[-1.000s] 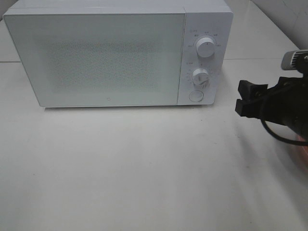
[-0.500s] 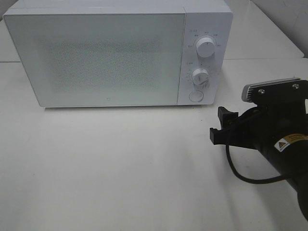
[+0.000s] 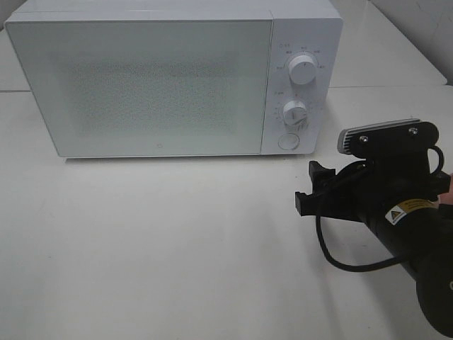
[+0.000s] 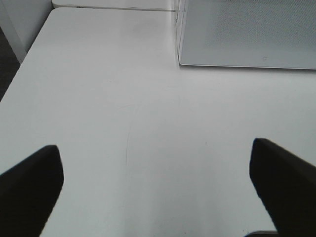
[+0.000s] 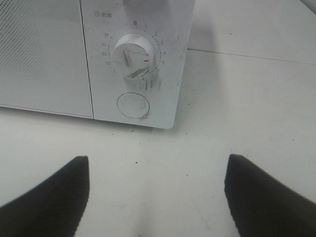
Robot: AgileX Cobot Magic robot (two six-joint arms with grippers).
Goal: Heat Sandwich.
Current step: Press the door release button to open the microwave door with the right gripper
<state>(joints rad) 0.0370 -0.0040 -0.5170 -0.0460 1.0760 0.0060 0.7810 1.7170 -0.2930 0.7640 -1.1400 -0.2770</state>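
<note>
Microwave (image 3: 163, 78) stands across the back of the table (image 3: 156, 255). Its door (image 3: 148, 85) is shut flush, so there is no way inside. Bare tabletop runs wide in front of it and past its left side. The right arm (image 3: 396, 219) fills the front right corner. The right gripper (image 3: 311, 188) sits near the control panel (image 3: 301, 85), with a cable (image 3: 340, 261) looped beneath it.

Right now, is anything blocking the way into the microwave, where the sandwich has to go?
Yes: the door of the microwave is shut and closes off the inside. Between the open right gripper and the round button at the microwave's lower right corner, only table surface shows. The sandwich is in no view.
</note>
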